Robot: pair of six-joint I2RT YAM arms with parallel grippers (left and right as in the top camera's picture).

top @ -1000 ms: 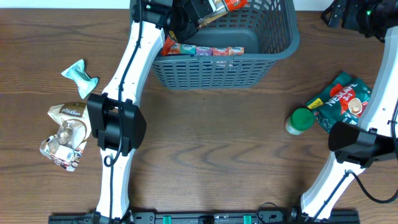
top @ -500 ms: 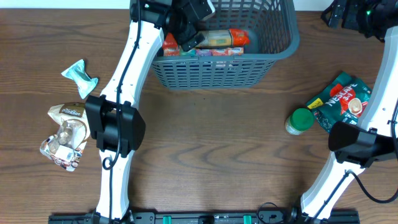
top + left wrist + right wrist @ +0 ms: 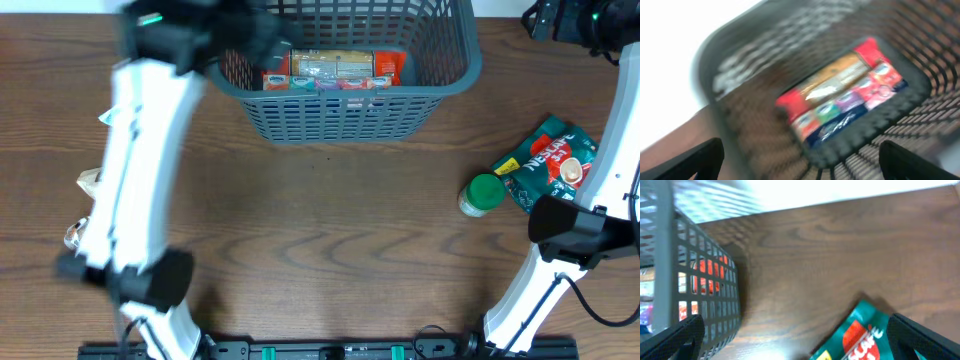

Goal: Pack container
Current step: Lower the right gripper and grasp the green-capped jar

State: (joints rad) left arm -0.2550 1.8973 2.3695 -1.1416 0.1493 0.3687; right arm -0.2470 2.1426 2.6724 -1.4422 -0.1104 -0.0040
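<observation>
Overhead view shows the container point(image 3: 345, 110) at the table's far edge, snack packs point(image 3: 335, 68) inside; left gripper point(image 3: 801, 144), spread and empty, hovers blurred above it, right gripper point(image 3: 796, 317) likewise spread, so fetching the green-lidded jar point(image 3: 483, 194) seems next.

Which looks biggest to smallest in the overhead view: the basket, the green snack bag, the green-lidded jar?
1. basket, by far the largest.
2. green snack bag.
3. green-lidded jar, the smallest.
The basket's rim stands nearer the camera, but the gaps look too wide for that to change the order.
</observation>
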